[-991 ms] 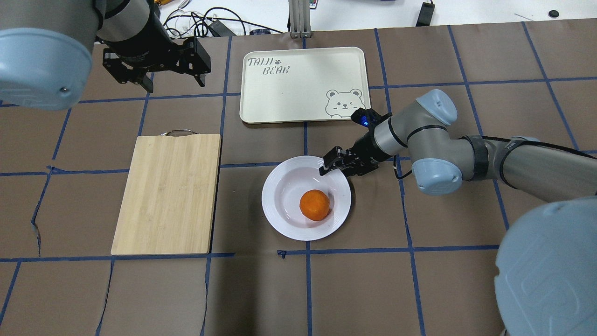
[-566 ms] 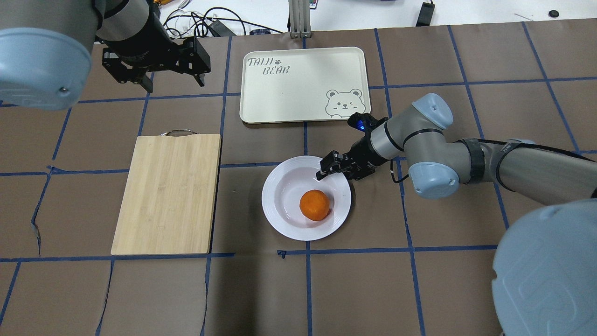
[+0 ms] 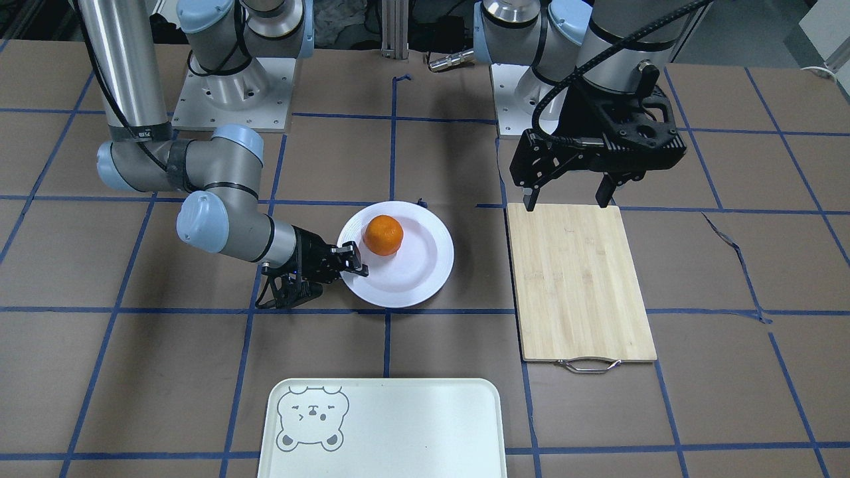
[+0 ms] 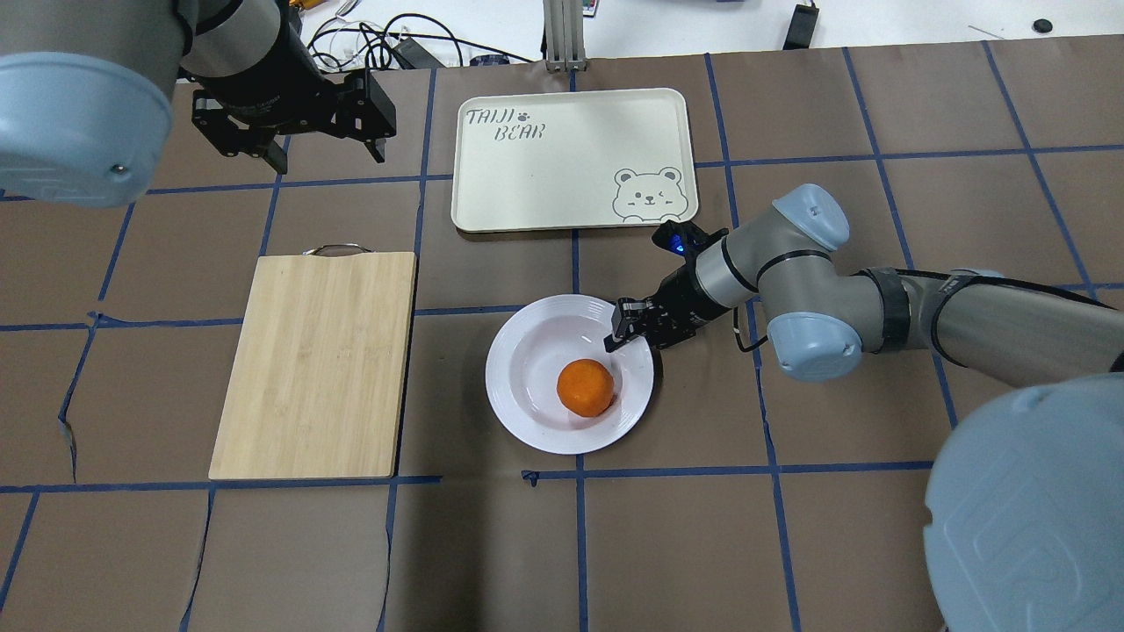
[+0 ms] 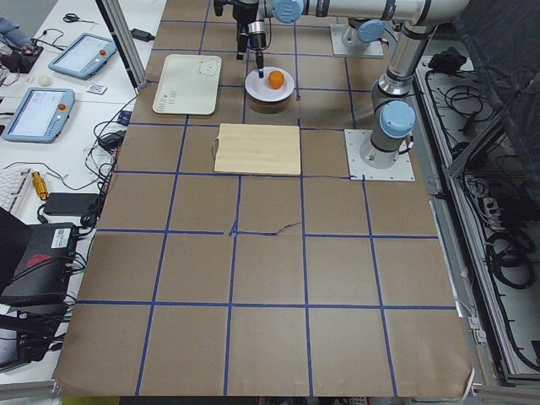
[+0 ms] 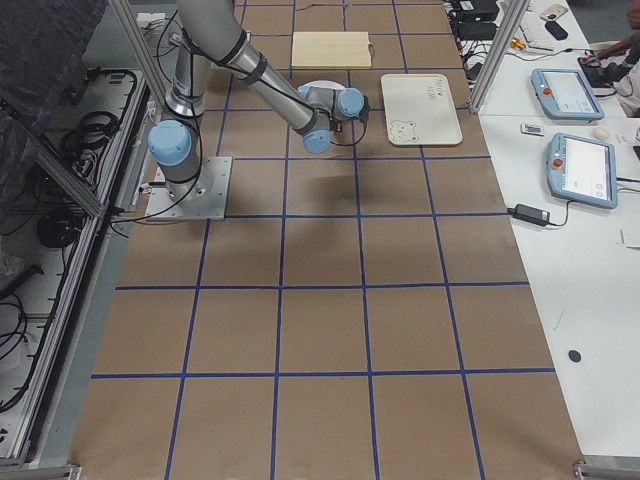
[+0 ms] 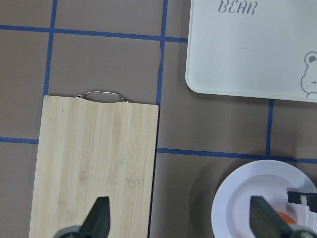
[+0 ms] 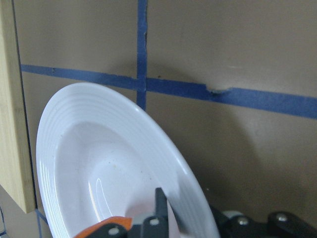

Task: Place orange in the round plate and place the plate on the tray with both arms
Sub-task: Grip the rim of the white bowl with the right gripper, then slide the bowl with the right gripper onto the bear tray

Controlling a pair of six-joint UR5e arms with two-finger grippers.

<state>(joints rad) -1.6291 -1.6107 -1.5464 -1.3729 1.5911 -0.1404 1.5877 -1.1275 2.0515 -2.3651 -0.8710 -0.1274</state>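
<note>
The orange (image 4: 586,387) lies in the well of the white round plate (image 4: 527,369), on the table nearer the robot than the cream tray (image 4: 571,175). My right gripper (image 4: 628,325) reaches in low from the right and is closing on the plate's far-right rim. In the right wrist view one finger (image 8: 161,203) rests on top of the rim of the plate (image 8: 99,148), and the other is hidden beneath it. My left gripper (image 4: 327,158) hangs open and holds nothing, high above the table beyond the board's handle end.
A bamboo cutting board (image 4: 316,364) with a metal handle lies left of the plate. In the front-facing view the tray (image 3: 398,425) sits at the near edge. Cables and a metal post stand beyond the tray.
My right gripper has pushed further onto the plate's rim. The plate with the orange has slid slightly left in the overhead view. The left arm has not moved.
</note>
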